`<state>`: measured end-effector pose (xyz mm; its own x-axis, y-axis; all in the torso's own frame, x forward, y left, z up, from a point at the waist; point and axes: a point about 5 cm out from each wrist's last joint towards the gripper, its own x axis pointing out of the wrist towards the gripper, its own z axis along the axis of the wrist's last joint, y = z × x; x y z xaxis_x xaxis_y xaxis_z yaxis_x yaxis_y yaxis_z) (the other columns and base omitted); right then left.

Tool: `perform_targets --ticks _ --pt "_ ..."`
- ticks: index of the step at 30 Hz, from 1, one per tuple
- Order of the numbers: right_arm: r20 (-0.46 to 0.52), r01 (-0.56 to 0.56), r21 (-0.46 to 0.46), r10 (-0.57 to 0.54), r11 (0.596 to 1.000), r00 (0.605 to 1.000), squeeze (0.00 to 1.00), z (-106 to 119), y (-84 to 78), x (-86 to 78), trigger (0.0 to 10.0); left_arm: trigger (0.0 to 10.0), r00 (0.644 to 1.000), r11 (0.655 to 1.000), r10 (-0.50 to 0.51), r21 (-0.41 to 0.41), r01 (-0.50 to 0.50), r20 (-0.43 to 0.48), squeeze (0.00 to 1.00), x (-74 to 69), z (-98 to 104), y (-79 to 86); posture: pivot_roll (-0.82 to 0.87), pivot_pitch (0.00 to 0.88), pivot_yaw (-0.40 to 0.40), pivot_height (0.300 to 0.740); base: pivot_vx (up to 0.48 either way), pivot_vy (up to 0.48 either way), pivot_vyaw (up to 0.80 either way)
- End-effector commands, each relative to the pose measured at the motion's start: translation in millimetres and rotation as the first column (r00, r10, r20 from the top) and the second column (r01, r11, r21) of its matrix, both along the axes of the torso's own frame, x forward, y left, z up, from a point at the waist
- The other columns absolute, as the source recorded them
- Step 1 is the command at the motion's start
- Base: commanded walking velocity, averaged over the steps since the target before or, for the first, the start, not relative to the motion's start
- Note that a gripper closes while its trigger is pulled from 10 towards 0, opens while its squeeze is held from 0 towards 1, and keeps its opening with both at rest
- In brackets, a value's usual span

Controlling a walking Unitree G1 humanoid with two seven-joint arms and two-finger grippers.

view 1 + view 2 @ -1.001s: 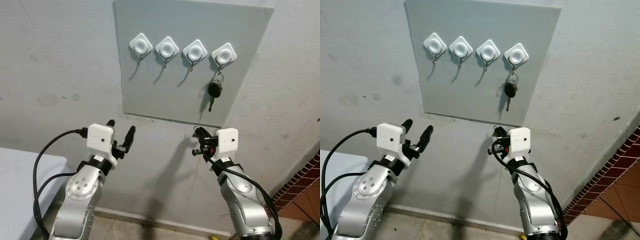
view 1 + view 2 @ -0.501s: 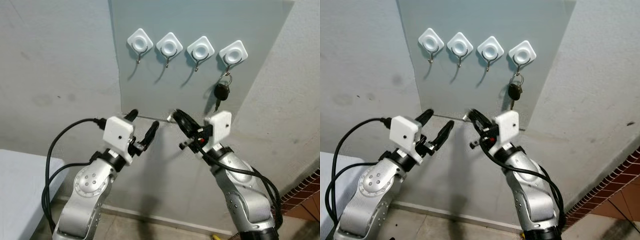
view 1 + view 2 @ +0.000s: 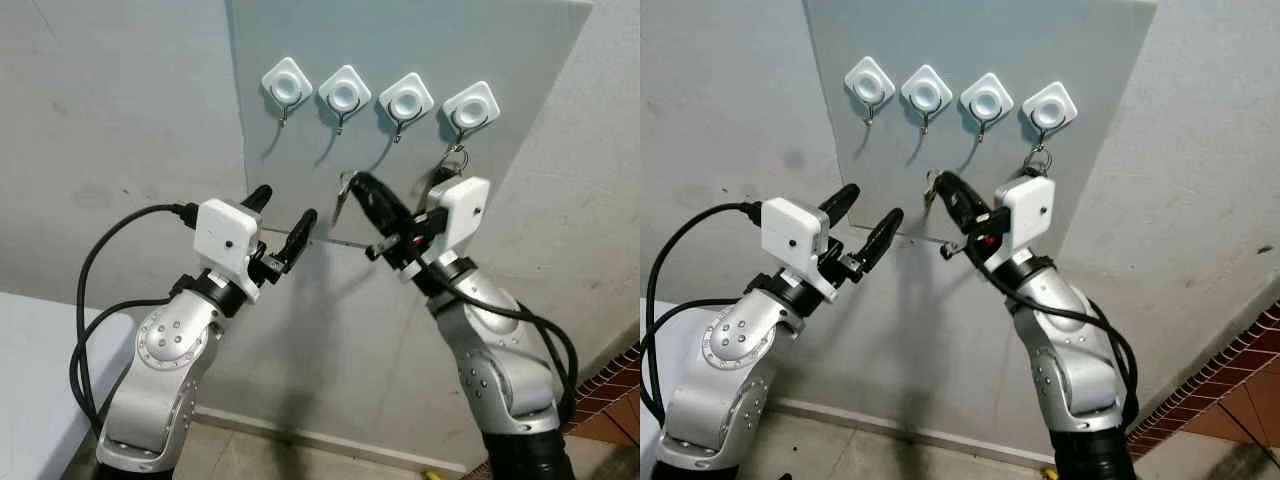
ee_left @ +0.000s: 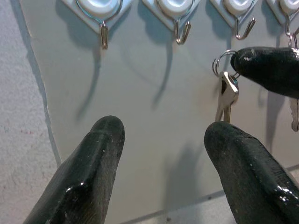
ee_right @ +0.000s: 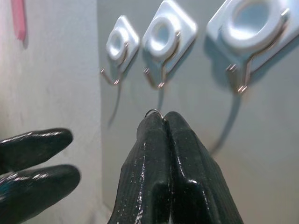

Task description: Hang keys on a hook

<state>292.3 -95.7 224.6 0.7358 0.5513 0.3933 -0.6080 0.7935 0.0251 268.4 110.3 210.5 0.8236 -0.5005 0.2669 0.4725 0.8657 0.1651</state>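
Both arms raised, right tool [image 3: 352, 188] pinching key [image 4: 226, 94]

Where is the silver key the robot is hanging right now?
The silver key hangs from the right gripper, pinched by its ring, below the second hook from the left on the grey board.

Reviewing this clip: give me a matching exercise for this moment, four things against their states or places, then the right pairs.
Things:
1. left claw
2. right claw
3. silver key
4. far-right hook

States:
A. already carries a key ring
B. open, holding nothing
C. dangles on a ring below the hook row
D. shut on a key ring

Pairs: 1-B, 2-D, 3-C, 4-A
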Motion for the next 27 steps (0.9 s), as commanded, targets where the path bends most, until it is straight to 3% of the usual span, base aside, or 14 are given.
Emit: perform_targets --ticks 1,18,22,27 --pt "0.016 0.010 0.024 -0.010 1.000 1.000 0.00 7.3 -4.1 0.2 10.0 10.0 1.000 1.000 -0.005 0.002 0.005 0.015 0.00 -0.4 6.0 -0.2 -0.07 0.000 -0.039 0.732 0.000 0.000 0.00" --pt "-0.016 0.041 0.212 -0.039 0.976 0.999 0.00 24.6 -16.4 3.9 10.0 10.0 0.998 0.998 -0.062 0.019 0.062 0.028 0.00 1.8 11.7 -9.8 -0.08 0.000 -0.027 0.732 0.000 0.000 0.00" --pt "-0.030 0.046 0.239 -0.040 0.970 0.999 0.00 24.6 -17.7 3.4 10.0 10.0 0.998 0.998 -0.063 0.016 0.062 0.028 0.00 1.4 11.7 -10.0 -0.08 0.000 -0.027 0.732 0.000 0.000 0.00" --pt "-0.044 0.031 0.208 -0.022 0.978 0.999 0.00 17.1 -15.1 0.6 10.0 10.0 0.998 0.998 -0.059 0.013 0.058 0.024 0.00 1.3 11.5 -9.7 -0.08 0.000 -0.027 0.732 0.000 0.000 0.00"
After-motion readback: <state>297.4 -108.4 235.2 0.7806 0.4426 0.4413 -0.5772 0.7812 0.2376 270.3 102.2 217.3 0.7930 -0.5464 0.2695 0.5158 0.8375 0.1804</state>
